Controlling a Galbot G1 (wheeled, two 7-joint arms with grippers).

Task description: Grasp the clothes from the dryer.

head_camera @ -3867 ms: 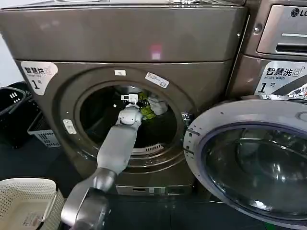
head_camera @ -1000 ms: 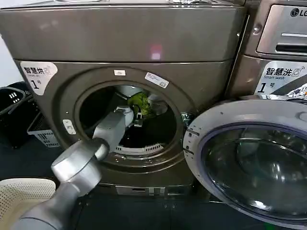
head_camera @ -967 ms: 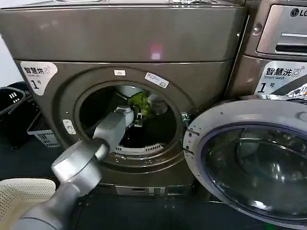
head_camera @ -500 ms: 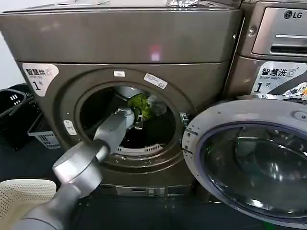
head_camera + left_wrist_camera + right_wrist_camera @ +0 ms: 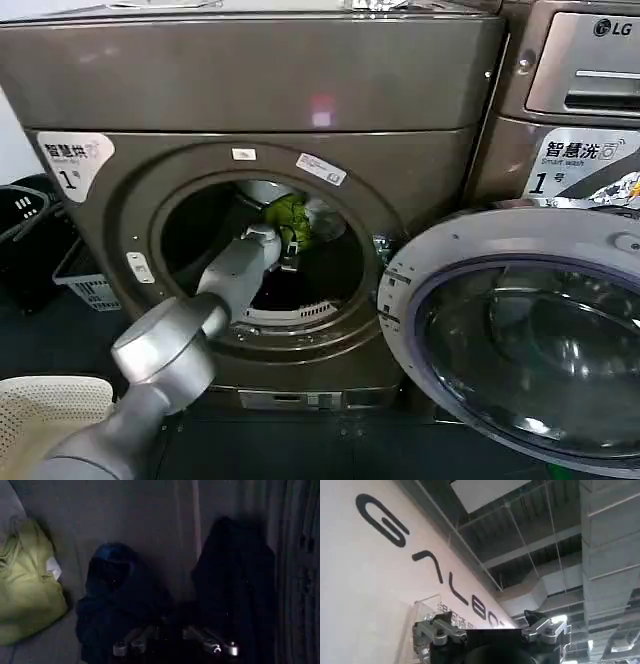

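Dryer point(image 5: 250, 90): bronze-brown, door point(image 5: 520, 340) swung open to my right; its white sticker point(image 5: 75, 160) read "1", with Chinese characters above.
Neighbouring machine point(image 5: 580, 90): marked "LG" and "Smart wash 1".
Clothes point(image 5: 288, 218): inside the drum, a yellow-green piece point(image 5: 27, 585) beside dark garments point(image 5: 120, 600).
My left hand point(image 5: 175, 647): reached into the drum, fingers apart, just before the dark garments.
My right hand point(image 5: 492, 630): fingers apart, pointed up at a wall lettered "GALBOT".

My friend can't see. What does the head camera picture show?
The robot's left arm reaches through the open round door into the brown dryer, its left end effector beside a yellow-green garment.
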